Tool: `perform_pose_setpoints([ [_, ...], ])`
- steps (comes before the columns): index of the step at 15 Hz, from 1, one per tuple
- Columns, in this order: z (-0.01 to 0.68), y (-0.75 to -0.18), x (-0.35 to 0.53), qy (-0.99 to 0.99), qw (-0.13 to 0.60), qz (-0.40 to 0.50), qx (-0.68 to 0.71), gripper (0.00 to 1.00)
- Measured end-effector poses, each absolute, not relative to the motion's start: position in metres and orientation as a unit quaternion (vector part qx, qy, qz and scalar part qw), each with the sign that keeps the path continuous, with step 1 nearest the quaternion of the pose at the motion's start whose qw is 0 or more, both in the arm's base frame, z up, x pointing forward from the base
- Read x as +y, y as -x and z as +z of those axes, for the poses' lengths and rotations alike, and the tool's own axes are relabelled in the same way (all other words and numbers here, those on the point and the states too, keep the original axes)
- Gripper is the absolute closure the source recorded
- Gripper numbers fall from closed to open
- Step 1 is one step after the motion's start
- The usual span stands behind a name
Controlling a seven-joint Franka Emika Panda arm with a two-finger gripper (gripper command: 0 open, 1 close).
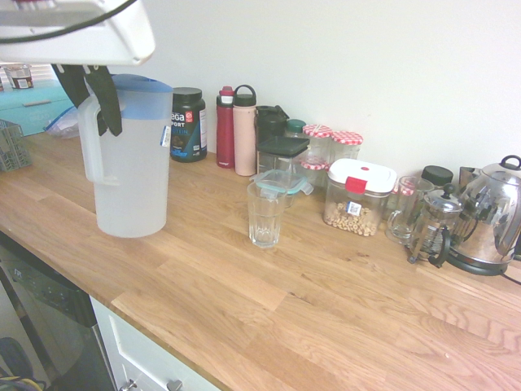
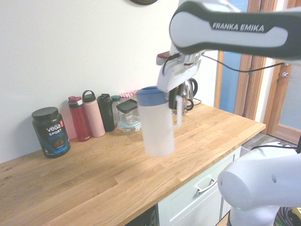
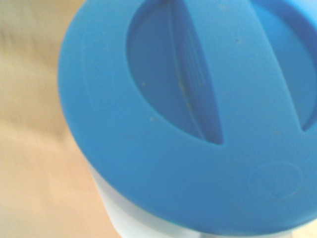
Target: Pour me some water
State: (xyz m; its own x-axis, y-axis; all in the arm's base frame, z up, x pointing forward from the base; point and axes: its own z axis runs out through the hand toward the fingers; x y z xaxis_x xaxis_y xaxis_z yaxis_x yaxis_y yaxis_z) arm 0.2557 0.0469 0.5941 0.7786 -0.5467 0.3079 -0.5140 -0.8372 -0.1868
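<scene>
- Claw (image 1: 91,90) clamped tight on handle of translucent white plastic pitcher w/ blue lid (image 1: 130,163), dark fingers pinching it near the top.
- Pitcher hangs below claw, body at its 5 o'clock, upright-ish, off the wooden counter (image 1: 309,309).
- Clear ribbed drinking glass (image 1: 265,213) on counter at pitcher's 3 o'clock, well apart.
</scene>
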Motion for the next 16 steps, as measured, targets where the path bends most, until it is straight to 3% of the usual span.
perform_pose_setpoints([
  [5, 0.560, -0.311, 0.137, 0.908, 0.074, -0.277, 0.305, 1.00],
  [12, 0.509, -0.412, 0.184, 0.910, 0.043, -0.267, 0.314, 1.00],
  [16, 0.488, -0.438, 0.202, 0.915, 0.036, -0.247, 0.317, 1.00],
])
